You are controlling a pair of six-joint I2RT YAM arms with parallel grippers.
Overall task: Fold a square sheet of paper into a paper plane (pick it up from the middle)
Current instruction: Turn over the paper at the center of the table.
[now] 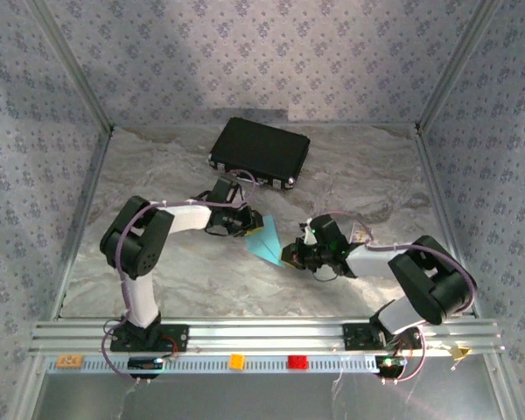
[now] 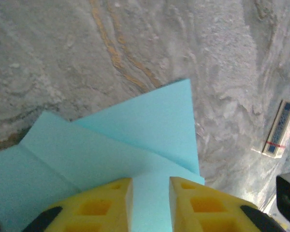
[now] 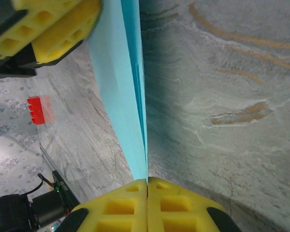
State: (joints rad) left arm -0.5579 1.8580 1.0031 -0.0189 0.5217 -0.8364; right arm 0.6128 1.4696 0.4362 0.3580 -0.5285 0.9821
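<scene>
From above, the blue paper (image 1: 264,238) is seen in front of the black case (image 1: 260,150), between left hand (image 1: 238,223) and right hand (image 1: 290,255). At the left wrist, fingers (image 2: 101,208) are parted over it. At the right wrist, its tip is clamped by shut fingers (image 3: 118,210).

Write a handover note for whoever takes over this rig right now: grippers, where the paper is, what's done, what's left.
Left gripper: jaws apart at an edge of the blue paper, not clamping it.
Right gripper: shut on the paper's edge.
Paper: mid-table between the arms, nearer than the black case.
Done: folded into overlapping layers, pointed outline.
Left: not a finished dart yet; the remaining folds probably come next.
</scene>
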